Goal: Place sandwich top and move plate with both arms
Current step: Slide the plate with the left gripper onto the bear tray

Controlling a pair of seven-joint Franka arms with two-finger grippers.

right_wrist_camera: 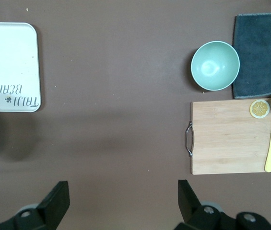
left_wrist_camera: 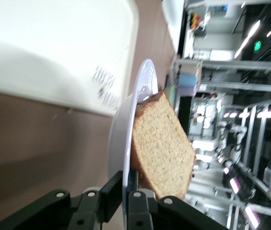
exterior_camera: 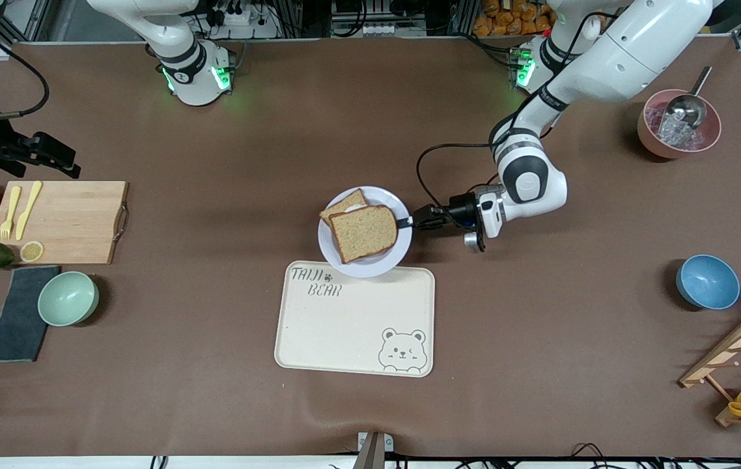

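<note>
the plate (exterior_camera: 370,264) was held at its rim by the left gripper (exterior_camera: 407,222), whose fingers were clamped narrow on the edge toward the left arm's end of the table. the plate was held in the air above the middle of the table, its nearer rim overlapping the farther edge of the cream tray (exterior_camera: 354,326). the top slice of bread (exterior_camera: 363,232) lay on the plate, skewed over the lower slice (exterior_camera: 344,205) rather than squared on it, so the placing looked done and the move looked to be the step in hand.

the right gripper (right_wrist_camera: 121,201) hung with its jaws wide over bare table between the tray and the cutting board (right_wrist_camera: 231,136), holding nothing, and was not at the plate.

for a clean move, the left gripper would probably need to lower the plate onto the tray. in the left wrist view the plate seemed tipped, so it should be kept level and carried slowly, or the loose slice might slide off.
</note>
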